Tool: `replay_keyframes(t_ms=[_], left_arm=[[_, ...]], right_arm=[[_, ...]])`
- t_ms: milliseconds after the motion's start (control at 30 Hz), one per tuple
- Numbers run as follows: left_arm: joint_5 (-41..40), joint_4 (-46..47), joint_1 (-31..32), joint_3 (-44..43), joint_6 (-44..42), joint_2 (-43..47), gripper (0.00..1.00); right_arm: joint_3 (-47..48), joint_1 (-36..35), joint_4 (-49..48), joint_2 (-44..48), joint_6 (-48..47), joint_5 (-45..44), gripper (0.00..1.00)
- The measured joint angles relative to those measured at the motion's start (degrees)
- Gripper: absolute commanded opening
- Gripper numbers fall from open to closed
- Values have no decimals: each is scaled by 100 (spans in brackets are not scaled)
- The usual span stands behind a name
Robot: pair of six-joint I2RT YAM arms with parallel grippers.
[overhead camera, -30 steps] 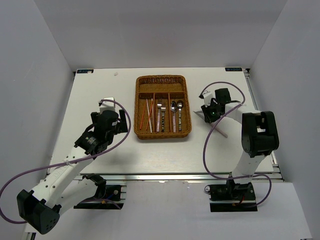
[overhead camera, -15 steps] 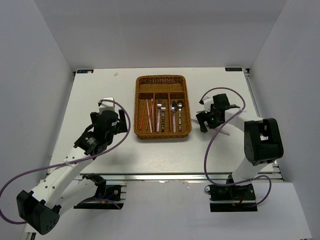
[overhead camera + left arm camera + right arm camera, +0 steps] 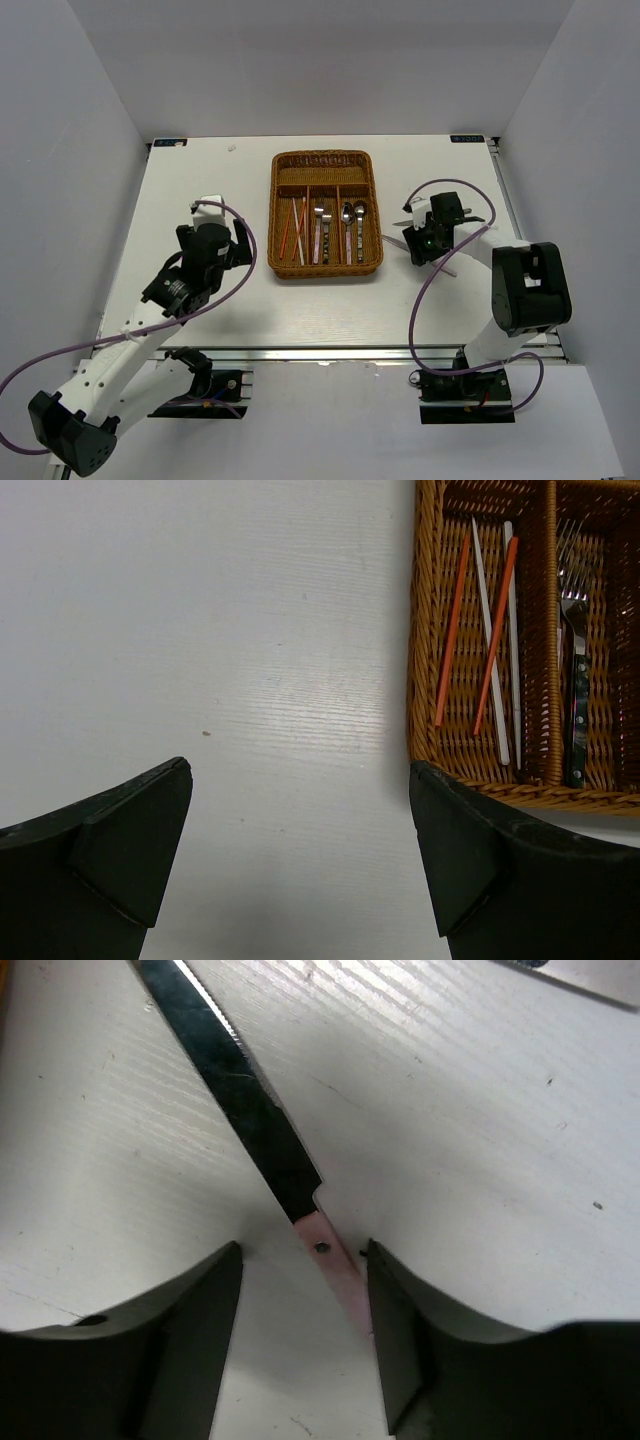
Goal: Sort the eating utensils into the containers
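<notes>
The brown wicker tray (image 3: 325,272) stands at the table's back middle. Its narrow sections hold red and white chopsticks (image 3: 294,225), forks (image 3: 320,232) and spoons (image 3: 352,225). A pink-handled knife (image 3: 447,266) lies on the table right of the tray. My right gripper (image 3: 420,245) is low over it. In the right wrist view its open jaws (image 3: 304,1247) straddle the pink handle (image 3: 335,1265) just behind the dark blade (image 3: 250,1100), not closed on it. My left gripper (image 3: 240,250) is open and empty left of the tray; the left wrist view (image 3: 300,770) shows the tray's corner (image 3: 422,630) and chopsticks (image 3: 452,630).
A flat silver metal piece (image 3: 590,980) shows at the upper right corner of the right wrist view; I cannot tell what it is. White walls close in the table on three sides. A purple cable loops round each arm.
My right gripper swung towards the tray, then back right, and sits low over the knife. My left arm drew back slightly to the left.
</notes>
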State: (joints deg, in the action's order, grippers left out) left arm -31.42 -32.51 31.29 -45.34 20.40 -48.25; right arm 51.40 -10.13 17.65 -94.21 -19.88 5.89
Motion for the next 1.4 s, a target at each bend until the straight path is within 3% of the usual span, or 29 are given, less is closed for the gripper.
replay_keyframes(t_ms=[267, 367, 467, 567, 833, 1000, 1167, 1400], left_arm=[[-9, 0, 0, 0, 0, 210, 98], [-17, -2, -2, 0, 0, 236, 98], [-50, -4, -4, 0, 2, 223, 98], [-81, -4, -4, 0, 2, 223, 98], [-118, -7, -4, 0, 2, 192, 98], [-164, -9, -4, 0, 7, 160, 98], [-223, -20, -4, 0, 17, 105, 98], [-229, -31, -4, 0, 22, 87, 98]], right_arm=[[-96, -98, -61, 74, 46, -22, 32], [-96, -264, -61, 81, 17, -151, 19], [-94, -413, -59, 85, -2, -282, 14], [-94, -490, -59, 92, -2, -354, 0], [-195, -544, 50, 260, 160, -107, 0], [-354, -584, 566, 846, 457, 131, 0], [-232, -592, 723, 1606, 627, -286, 0], [629, -527, 1016, 1392, 699, -885, 0]])
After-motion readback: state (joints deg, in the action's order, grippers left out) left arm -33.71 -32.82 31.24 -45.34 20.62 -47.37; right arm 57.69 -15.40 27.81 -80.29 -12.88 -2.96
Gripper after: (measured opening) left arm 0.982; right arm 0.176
